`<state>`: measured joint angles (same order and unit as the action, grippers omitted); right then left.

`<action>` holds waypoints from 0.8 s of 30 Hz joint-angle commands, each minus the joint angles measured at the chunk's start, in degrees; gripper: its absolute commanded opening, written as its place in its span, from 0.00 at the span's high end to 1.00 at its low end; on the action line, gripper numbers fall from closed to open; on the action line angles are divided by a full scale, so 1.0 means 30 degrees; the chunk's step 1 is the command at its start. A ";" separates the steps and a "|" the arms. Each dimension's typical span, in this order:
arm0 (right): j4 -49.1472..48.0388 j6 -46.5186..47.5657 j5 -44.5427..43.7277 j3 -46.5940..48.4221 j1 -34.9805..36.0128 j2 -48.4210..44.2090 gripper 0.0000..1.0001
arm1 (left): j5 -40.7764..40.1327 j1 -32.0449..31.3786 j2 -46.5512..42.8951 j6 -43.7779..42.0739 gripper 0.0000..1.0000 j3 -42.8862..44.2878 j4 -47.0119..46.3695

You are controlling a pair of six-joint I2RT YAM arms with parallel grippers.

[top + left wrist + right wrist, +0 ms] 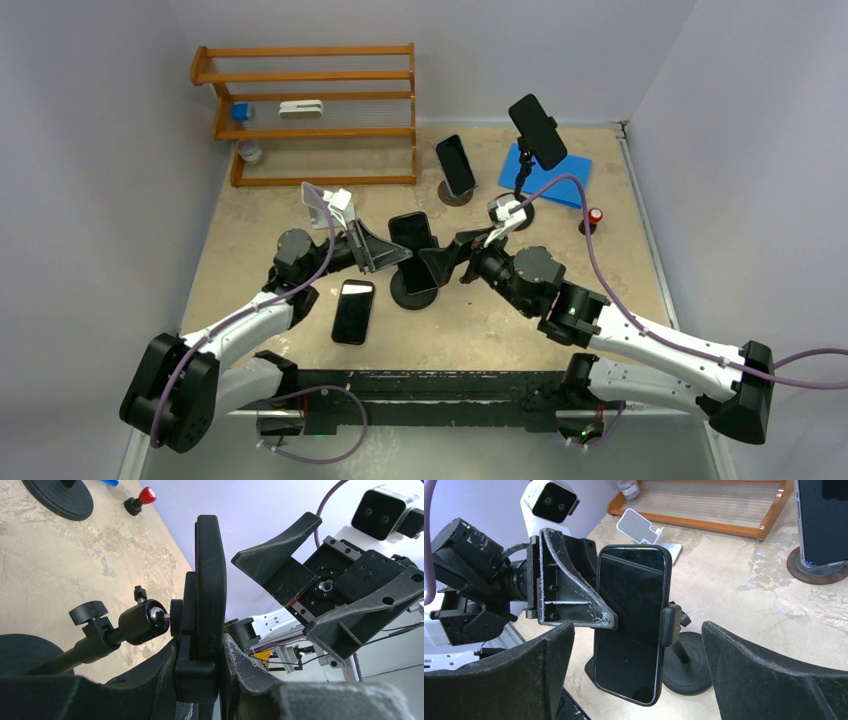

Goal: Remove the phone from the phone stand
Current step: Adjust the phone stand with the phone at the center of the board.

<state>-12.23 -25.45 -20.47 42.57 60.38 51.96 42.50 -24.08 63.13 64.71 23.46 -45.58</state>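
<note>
A black phone [412, 235] sits upright in the clamp of a black phone stand [413, 290] at the table's middle. My left gripper [385, 250] is shut on the phone from the left. In the left wrist view the phone [211, 580] is edge-on, with one finger on its screen side and the other against the clamp's back [192, 670]. My right gripper [445, 262] is open just right of the phone. In the right wrist view the phone [631, 625] stands between and beyond its spread fingers [539, 670], apart from them. The clamp's side arm [670, 625] grips the phone's right edge.
Another black phone [353, 310] lies flat in front of the stand. Behind stand a phone on a round brown base [455, 165] and a phone on a tall stand [537, 130], over a blue pad [560, 180]. A wooden rack [310, 110] lines the back left.
</note>
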 commanded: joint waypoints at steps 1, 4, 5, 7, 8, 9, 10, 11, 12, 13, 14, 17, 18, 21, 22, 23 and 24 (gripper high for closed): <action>0.0093 0.0406 -0.0631 0.0225 0.0059 -0.0359 0.01 | -0.0436 -0.0207 -0.0621 -0.0582 0.95 -0.0169 -0.1074; 0.0277 0.0483 -0.0675 0.0305 0.0059 -0.0344 0.01 | -0.0456 -0.0207 -0.1101 -0.1153 0.76 -0.0153 0.0358; 0.0295 0.0526 -0.0695 0.0327 0.0059 -0.0324 0.01 | -0.0441 -0.0200 -0.1223 -0.1278 0.71 -0.0132 0.0698; 0.0296 0.0595 -0.0716 0.0386 0.0059 -0.0275 0.01 | -0.0445 -0.0207 -0.1469 -0.1540 0.64 -0.0055 0.1403; 0.0275 0.0617 -0.0748 0.0421 0.0059 -0.0253 0.01 | -0.0429 -0.0193 -0.1583 -0.1645 0.62 -0.0010 0.1660; 0.0247 0.0688 -0.0781 0.0466 0.0059 -0.0217 0.01 | -0.0451 -0.0205 -0.1715 -0.1735 0.59 0.0018 0.1908; 0.0261 0.0713 -0.0771 0.0498 0.0059 -0.0173 0.01 | -0.0496 -0.0207 -0.1860 -0.1801 0.58 0.0036 0.2126; 0.0289 0.0720 -0.0751 0.0538 0.0055 -0.0156 0.01 | -0.0538 -0.0207 -0.2039 -0.1908 0.57 0.0093 0.2417; 0.0336 0.0746 -0.0723 0.0596 0.0059 -0.0143 0.01 | -0.0627 -0.0207 -0.2211 -0.2028 0.56 0.0192 0.2838; 0.0390 0.0786 -0.0708 0.0645 0.0059 -0.0105 0.01 | -0.0693 -0.0207 -0.2431 -0.2204 0.55 0.0358 0.3333; 0.0462 0.0787 -0.0721 0.0699 0.0059 -0.0078 0.01 | -0.0841 -0.0207 -0.2719 -0.2504 0.54 0.0547 0.3934; 0.0714 0.0831 -0.0762 0.0878 0.0059 -0.0045 0.01 | -0.1184 -0.0207 -0.3362 -0.3000 0.46 0.0982 0.5322; 0.0756 0.0837 -0.0816 0.0896 0.0055 -0.0067 0.01 | -0.1279 -0.0207 -0.3552 -0.3087 0.43 0.1083 0.5622; 0.0920 0.0939 -0.0885 0.1065 0.0059 -0.0095 0.01 | -0.1625 -0.0207 -0.4084 -0.3411 0.35 0.1453 0.6763; 0.0986 0.0953 -0.0890 0.1114 0.0059 -0.0106 0.01 | -0.1730 -0.0207 -0.4250 -0.3582 0.33 0.1640 0.7278; 0.1061 0.0969 -0.0934 0.1193 0.0059 -0.0071 0.01 | -0.1882 -0.0207 -0.4432 -0.3760 0.30 0.1902 0.7961; 0.1165 0.0957 -0.1057 0.1287 0.0044 -0.0026 0.01 | -0.2209 -0.0207 -0.4675 -0.4109 0.29 0.2326 0.9203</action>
<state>-8.80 -23.73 -21.61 42.92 60.38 52.12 38.72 -24.47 51.75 56.40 25.28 -26.02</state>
